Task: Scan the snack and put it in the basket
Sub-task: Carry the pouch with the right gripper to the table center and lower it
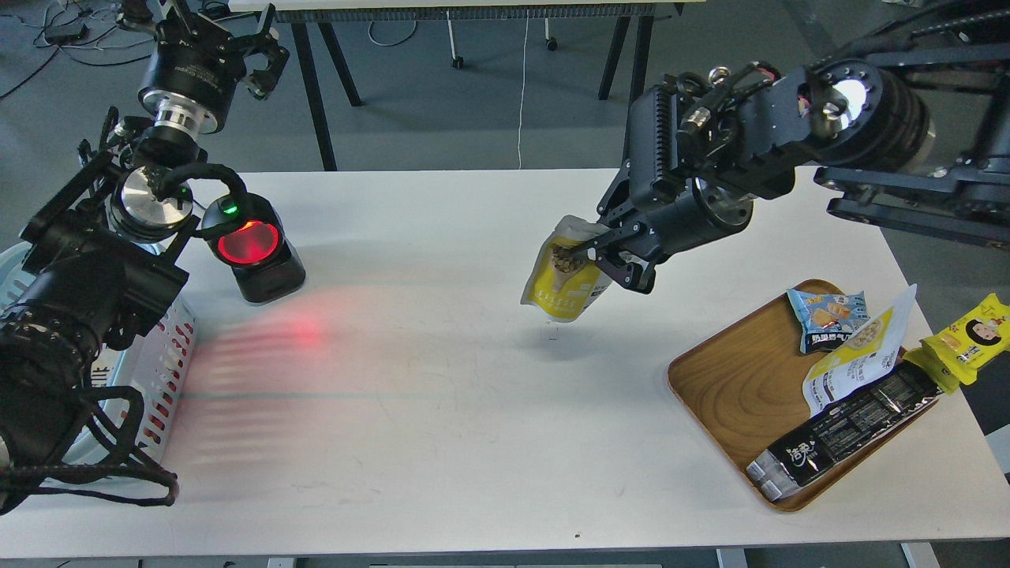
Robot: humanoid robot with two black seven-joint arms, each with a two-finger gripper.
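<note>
My right gripper [606, 254] is shut on the snack [565, 274], a yellow-and-white pouch with a round picture of nuts. It hangs in the air above the middle of the white table [442, 442]. The pale blue basket [162, 355] stands at the table's left edge, mostly hidden behind my left arm. My left gripper [254, 41] is raised at the far left, above the scanner; its fingers stand apart and hold nothing.
A black scanner [254, 251] with a glowing red window stands at the back left and throws red light on the table. A wooden tray [730, 390] at the right holds a blue packet [824, 315], another yellow-white pouch [856, 355] and a long black pack [844, 430].
</note>
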